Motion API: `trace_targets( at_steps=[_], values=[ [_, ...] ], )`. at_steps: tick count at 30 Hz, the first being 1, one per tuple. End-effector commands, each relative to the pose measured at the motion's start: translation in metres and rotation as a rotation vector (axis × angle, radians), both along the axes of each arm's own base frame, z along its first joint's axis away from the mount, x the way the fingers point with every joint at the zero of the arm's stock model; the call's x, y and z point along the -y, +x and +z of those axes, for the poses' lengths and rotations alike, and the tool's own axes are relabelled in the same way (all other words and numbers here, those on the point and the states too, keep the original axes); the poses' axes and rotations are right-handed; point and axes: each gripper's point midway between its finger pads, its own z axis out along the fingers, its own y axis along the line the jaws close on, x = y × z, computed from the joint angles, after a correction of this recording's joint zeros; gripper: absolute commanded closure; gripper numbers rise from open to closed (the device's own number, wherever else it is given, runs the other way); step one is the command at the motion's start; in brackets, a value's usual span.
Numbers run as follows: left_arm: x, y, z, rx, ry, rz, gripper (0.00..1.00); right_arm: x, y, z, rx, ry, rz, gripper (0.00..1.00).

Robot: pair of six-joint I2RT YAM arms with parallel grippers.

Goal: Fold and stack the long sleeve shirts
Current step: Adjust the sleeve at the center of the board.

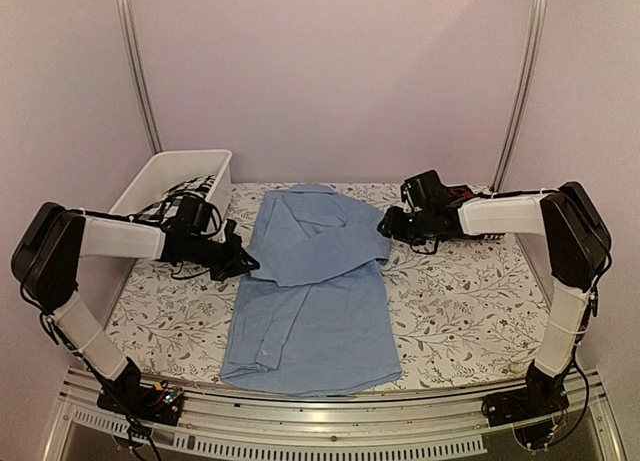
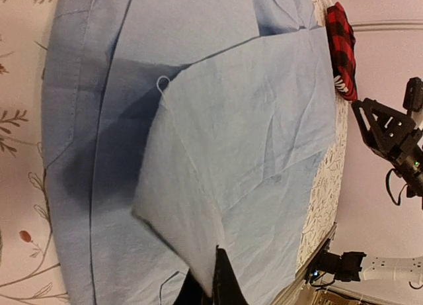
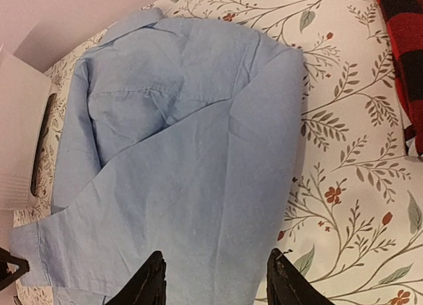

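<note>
The light blue shirt point(image 1: 315, 301) lies flat along the middle of the counter point(image 1: 470, 311), which is covered in a floral print. Its collar points to the far side and its hem lies near the front edge. One sleeve is folded across the chest, with its cuff toward the left side. The left arm point(image 1: 120, 238) reaches in from the left, and the left jaws are shut on the light blue shirt at that edge. In the left wrist view a flap of blue cloth runs up into the dark fingertip point(image 2: 225, 285) and stands raised off the layer beneath, throwing a shadow on it. The right arm point(image 1: 500, 216) reaches in from the right, level with the shirt's shoulder. The right jaws stand apart, and both fingers point(image 3: 153, 282) hover over the shirt's right edge with nothing pinched between them. The red-and-black plaid shirt point(image 3: 404, 53) lies bunched at the far right of the counter, apart from the blue one and mostly hidden behind the right arm in the top view. A white bin point(image 1: 170, 171) sits at the far left corner, just beside the left arm.
</note>
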Motion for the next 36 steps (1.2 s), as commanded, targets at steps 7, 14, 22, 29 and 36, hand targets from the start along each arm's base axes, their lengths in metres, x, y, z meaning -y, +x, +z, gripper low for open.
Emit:
trace_targets(
  at_steps=[7,14,22,29,36],
  values=[
    [0.022,-0.006,0.035,0.058,-0.014,-0.094,1.0,0.02,0.06,-0.035,-0.021,-0.006,-0.095,0.54],
    [0.026,-0.012,0.048,0.077,-0.029,-0.129,1.0,0.014,0.072,-0.086,-0.11,-0.022,-0.122,0.63],
    [0.031,-0.011,0.07,0.123,-0.062,-0.16,1.0,0.038,0.098,-0.071,-0.055,-0.185,-0.204,0.92],
    [0.038,0.0,0.081,0.151,-0.067,-0.176,1.0,0.059,0.132,-0.048,0.038,-0.369,-0.182,0.97],
    [0.042,0.008,0.085,0.165,-0.054,-0.169,1.0,0.051,0.133,-0.042,0.035,-0.361,-0.094,0.65]
  ],
)
